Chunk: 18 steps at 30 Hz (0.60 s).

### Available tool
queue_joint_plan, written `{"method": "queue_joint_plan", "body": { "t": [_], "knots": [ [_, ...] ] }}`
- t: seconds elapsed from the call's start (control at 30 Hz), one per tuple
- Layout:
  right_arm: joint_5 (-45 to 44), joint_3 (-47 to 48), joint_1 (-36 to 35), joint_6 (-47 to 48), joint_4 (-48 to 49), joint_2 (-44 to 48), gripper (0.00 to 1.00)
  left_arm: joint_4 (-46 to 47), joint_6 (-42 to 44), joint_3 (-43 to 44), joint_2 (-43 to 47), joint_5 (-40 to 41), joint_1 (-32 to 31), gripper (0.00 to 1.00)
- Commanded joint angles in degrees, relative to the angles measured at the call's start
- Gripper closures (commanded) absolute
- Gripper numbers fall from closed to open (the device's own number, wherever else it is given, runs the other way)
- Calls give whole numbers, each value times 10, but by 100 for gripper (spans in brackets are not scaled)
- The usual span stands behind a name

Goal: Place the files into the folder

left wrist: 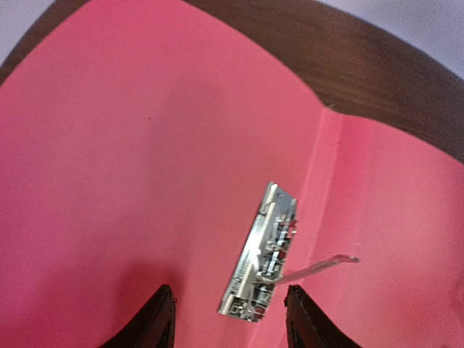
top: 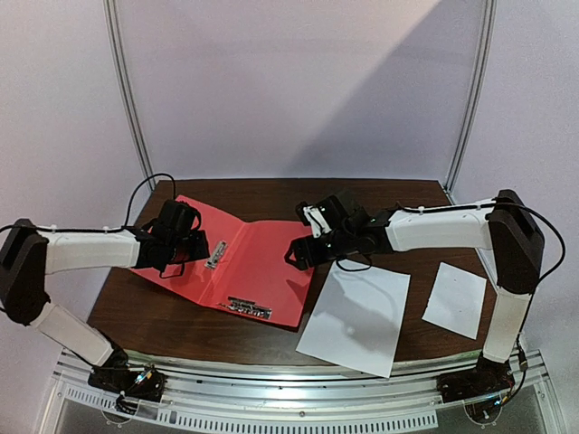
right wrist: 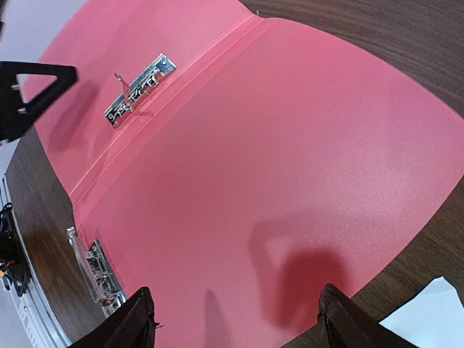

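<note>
Top external view. The red folder [top: 258,267] is seen lying open and flat on the dark wooden table [top: 398,194], left of frame centre, its central fold [top: 233,255] running from upper right to lower left. The large sheet [top: 355,316] is recorded just beside the folder's right edge, at lower centre-right. Its long axis runs roughly top to bottom of the frame. Contact with the folder cannot be told. The small sheet [top: 455,299] lies further right, apart from both. The right gripper [top: 297,253] is held over the folder's right leaf, so the large sheet lies below and right of it. The left gripper [top: 190,246] is over the left leaf, well apart from both sheets. The right arm is judged the nearer one.

Left wrist view. The left jaws are seen part open with nothing held. A metal clip [left wrist: 261,254] on the left leaf lies beneath them.

Right wrist view. The right jaws are spread wide and empty, above bare red card. A white corner of the large sheet [right wrist: 429,319] shows at lower right.
</note>
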<state>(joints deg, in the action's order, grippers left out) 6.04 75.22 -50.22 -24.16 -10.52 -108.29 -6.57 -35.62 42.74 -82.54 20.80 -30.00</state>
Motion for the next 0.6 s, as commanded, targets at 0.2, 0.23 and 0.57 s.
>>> {"method": "queue_joint_plan", "body": {
  "t": [0.2,0.23,0.57],
  "knots": [
    [-37,6,3,-6,-64,22,23,-38,65,22,66,15,-62,44],
    [-44,6,4,-5,-68,25,23,-38,67,19,64,22,-55,43],
    [-57,-20,55,2,-160,85,15,21,72,-1,-22,-69,2,45]
  ]
}}
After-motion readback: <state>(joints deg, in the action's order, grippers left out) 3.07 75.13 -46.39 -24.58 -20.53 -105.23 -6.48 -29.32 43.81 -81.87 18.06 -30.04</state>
